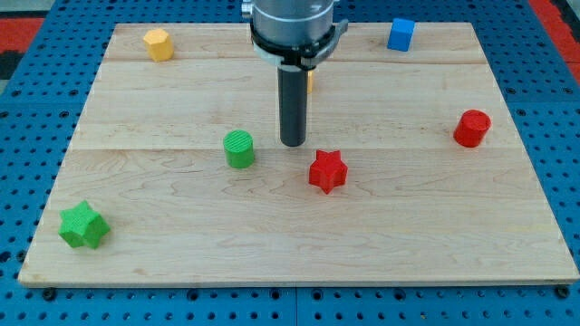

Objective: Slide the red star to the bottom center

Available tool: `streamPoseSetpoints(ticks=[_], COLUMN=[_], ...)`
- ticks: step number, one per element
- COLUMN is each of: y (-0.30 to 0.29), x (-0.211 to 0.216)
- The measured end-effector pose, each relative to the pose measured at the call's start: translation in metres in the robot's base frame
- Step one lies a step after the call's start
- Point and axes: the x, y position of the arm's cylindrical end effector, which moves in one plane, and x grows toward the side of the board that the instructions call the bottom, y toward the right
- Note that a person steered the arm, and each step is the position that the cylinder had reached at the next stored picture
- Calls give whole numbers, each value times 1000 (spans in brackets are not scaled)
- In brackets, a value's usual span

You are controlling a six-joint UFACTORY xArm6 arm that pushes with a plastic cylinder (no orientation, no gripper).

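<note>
Tip (293,143) sitting just above-left of red star (327,171), no jaws on this rod, star lying mid-board, whole slide to bottom center remaining.

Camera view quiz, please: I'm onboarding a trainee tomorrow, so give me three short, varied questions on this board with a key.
1. True or false: my tip touches the red star.
2. Which block lies nearest the view's bottom left corner? A) yellow block B) green star C) blue cube
3. Fill in: the green cylinder sits to the view's ____ of my tip.

Key: 1 false, a small gap shows, with the tip up and left of the star; 2 B; 3 left.
</note>
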Motion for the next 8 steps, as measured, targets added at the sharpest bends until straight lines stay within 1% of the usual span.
streamPoseSetpoints(ticks=[1, 2, 3, 4, 6, 8], y=[41, 32, 3, -2, 21, 18], x=[16, 77, 116, 128, 106, 97])
